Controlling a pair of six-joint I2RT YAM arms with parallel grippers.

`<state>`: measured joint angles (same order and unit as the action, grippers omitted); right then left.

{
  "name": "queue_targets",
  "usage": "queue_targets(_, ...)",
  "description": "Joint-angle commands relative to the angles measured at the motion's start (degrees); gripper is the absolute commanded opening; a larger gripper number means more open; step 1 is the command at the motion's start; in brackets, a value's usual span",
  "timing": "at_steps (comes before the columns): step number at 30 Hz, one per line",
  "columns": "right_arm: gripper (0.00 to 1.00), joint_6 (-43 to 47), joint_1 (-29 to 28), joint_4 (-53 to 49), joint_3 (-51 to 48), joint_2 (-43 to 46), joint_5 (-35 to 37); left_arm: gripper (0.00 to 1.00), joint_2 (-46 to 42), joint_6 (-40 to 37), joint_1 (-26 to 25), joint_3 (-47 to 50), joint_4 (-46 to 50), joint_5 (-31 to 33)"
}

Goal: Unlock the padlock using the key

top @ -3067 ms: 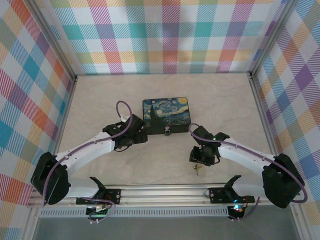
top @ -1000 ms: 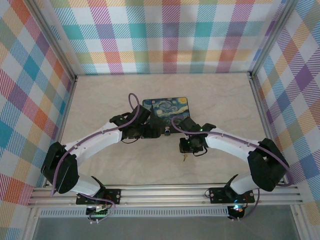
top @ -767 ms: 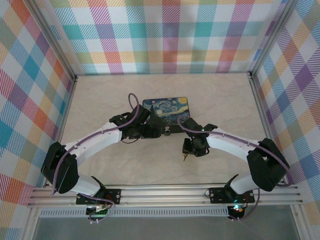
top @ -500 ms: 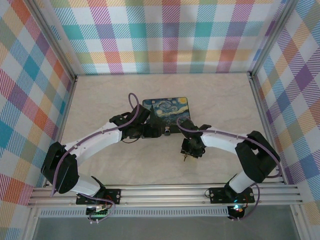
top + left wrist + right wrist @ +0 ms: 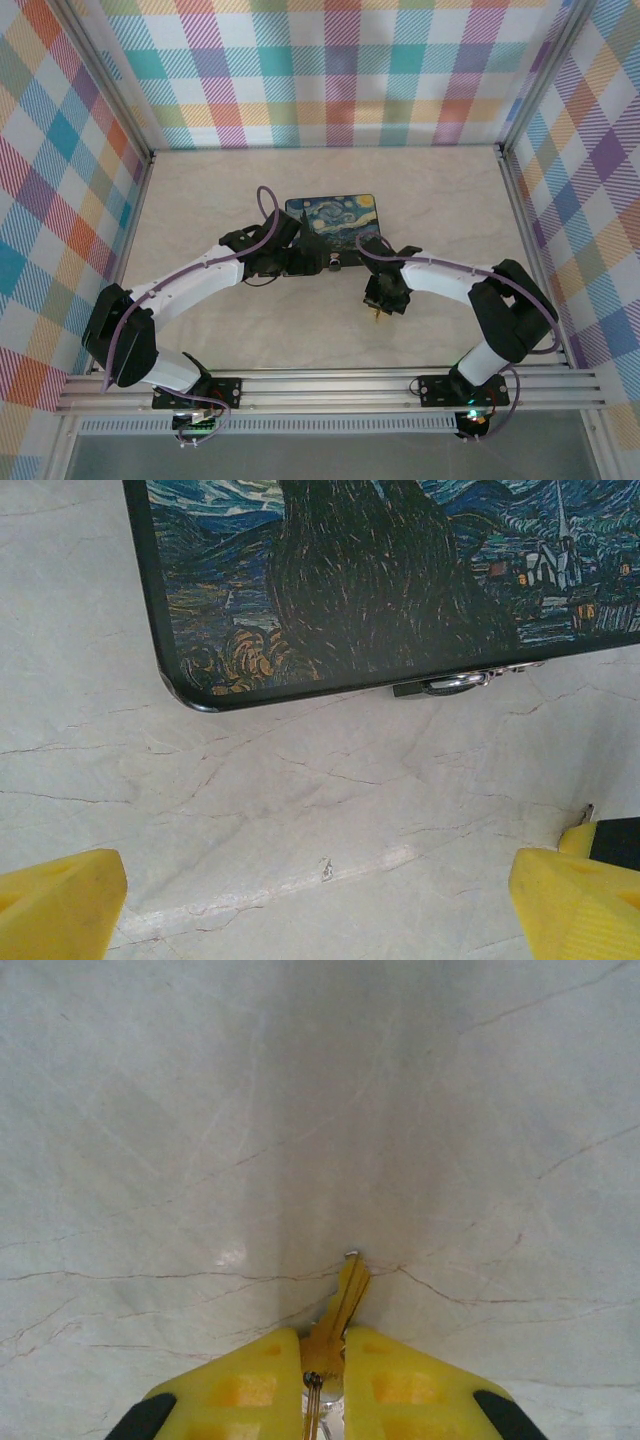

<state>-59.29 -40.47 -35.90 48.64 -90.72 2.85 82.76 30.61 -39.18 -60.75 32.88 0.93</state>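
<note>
Two blocky yellow fingers (image 5: 240,1380) of the right gripper (image 5: 322,1345) clamped the key (image 5: 343,1295), a flat, brass-coloured blade, over the pale, thinly veined table (image 5: 200,1110). Its long axis ran straight out between the fingertips, tip pointing away from the wrist. The left gripper (image 5: 320,890) stood wide and held nothing, near the glossy painted box (image 5: 380,570), whose front edge bore the silvery padlock (image 5: 455,683).

Overhead looking down, wrist cameras near table (image 5: 200,200), left shares box (image 5: 331,215)
</note>
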Motion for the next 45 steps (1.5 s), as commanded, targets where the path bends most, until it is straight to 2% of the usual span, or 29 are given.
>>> queue_targets(1, 0.1, 5.46, -0.66, 7.85, -2.63, -1.19, -1.03, 0.98, -0.64, 0.04, 0.42, 0.54, -0.08, -1.05)
queue_targets(5, 0.0, 19.73, -0.75, 9.53, -1.77, 3.13, -2.03, 0.98, -0.06, 0.41, 0.33, 0.28, -0.73, -3.68)
queue_targets(10, 0.0, 29.51, -0.75, 12.46, -3.62, 8.89, -3.72, 0.98, -0.25, 0.75, 0.33, 0.11, -0.67, -4.05)
queue_targets(15, 0.0, 36.01, -0.73, 16.16, -5.29, 11.36, -8.4, 0.98, -0.49, 1.25, 0.33, 0.78, -1.95, -5.9)
queue_targets(18, 0.0, 39.29, -0.73, 19.5, -6.39, 13.27, -13.11, 0.98, -0.66, 0.82, 0.46, 1.37, -4.5, -10.26)
queue_targets(21, 0.0, 41.75, -0.5, 22.34, -6.89, 15.62, -18.67, 0.96, -1.28, 0.06, 2.13, 2.93, -8.47, -17.63)
queue_targets(26, 0.0, 42.98, 2.23, 24.91, -6.58, 17.49, -29.44, 0.85, -4.23, 5.6, 8.01, 9.75, -20.14, -28.78)
queue_targets(29, 0.0, 44.13, 2.9, 25.96, -6.32, 17.61, -33.06, 0.79, -4.84, 8.52, 8.33, 11.46, -25.28, -32.52)
queue_targets(32, 0.0, 44.7, 3.03, 26.15, -5.01, 16.58, -35.3, 0.67, -5.28, 11.57, 8.33, 12.91, -32.02, -36.87)
queue_targets(41, 0.0, 41.91, 4.26, 31.02, -3.36, 14.82, -41.75, 0.43, -5.77, 3.85, 8.07, 13.11, -30.82, -41.61)
queue_targets(45, 0.0, 41.57, 4.3, 31.15, -2.15, 14.26, -43.0, 0.32, -5.52, 3.18, 8.07, 13.36, -31.61, -43.07)
